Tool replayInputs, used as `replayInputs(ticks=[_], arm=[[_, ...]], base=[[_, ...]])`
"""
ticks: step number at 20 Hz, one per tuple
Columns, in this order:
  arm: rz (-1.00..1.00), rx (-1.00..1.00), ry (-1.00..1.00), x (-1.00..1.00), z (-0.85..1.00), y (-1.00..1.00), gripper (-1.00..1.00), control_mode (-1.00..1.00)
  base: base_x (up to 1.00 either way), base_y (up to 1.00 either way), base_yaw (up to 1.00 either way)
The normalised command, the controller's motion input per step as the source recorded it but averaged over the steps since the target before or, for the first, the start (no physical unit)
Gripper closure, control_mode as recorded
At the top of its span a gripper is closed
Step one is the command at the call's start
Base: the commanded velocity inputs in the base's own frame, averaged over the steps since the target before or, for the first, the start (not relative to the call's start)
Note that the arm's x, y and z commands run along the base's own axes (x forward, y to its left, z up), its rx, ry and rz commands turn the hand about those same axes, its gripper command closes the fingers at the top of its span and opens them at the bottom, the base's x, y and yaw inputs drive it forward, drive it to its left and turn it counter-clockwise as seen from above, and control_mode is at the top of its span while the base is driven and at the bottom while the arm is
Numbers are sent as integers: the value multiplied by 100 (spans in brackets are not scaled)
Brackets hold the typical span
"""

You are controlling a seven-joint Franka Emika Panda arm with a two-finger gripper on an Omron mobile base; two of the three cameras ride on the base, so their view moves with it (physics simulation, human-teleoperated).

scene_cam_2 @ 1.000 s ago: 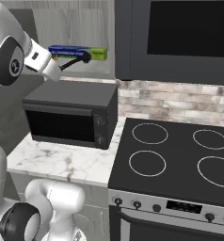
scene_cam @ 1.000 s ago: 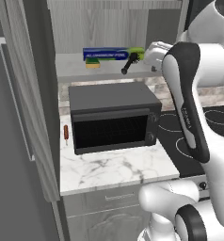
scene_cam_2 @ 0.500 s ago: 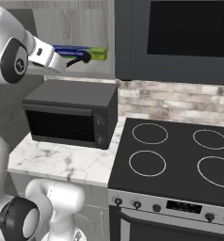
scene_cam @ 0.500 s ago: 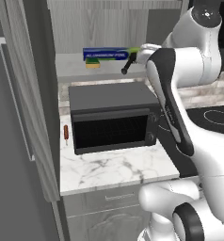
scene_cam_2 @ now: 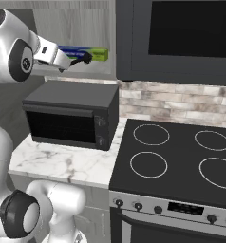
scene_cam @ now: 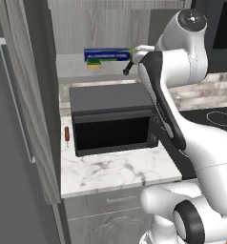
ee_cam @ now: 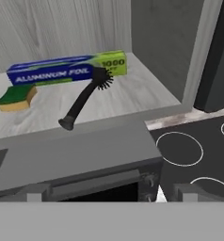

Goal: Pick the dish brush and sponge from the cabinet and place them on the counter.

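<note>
Your arm has swung in toward the cabinet (scene_cam: 101, 28) since a second ago, so the gripper (scene_cam_2: 86, 56) now sits out at the shelf's front edge. Its jaws are parted. The brush (ee_cam: 84, 99) lies on the shelf, its bristle head against the foil box (ee_cam: 67, 69) and its handle tip reaching the shelf lip. The sponge (ee_cam: 16, 98) rests just in front of the box's left end. Below, the oven (scene_cam: 113, 116) stands on the counter (scene_cam: 115, 169), an orange stick (scene_cam: 66, 135) beside it.
</note>
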Motion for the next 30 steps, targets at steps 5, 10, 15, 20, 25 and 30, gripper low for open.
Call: replayInputs(ticks=[5, 10, 15, 20, 25, 30], arm=[[0, -2, 0, 32, 0, 7, -100, -100], [0, -2, 0, 23, -5, 1, -100, -100], [0, -2, 0, 12, -13, 0, -100, -100], [0, -1, 0, 9, -11, 0, -100, -100], [0, 0, 0, 11, -8, 0, -100, -100], [0, -2, 0, 30, 0, 2, -100, -100]], base=[[0, 0, 0], [0, 0, 0], [0, 0, 0], [0, 0, 0], [0, 0, 0], [0, 0, 0]])
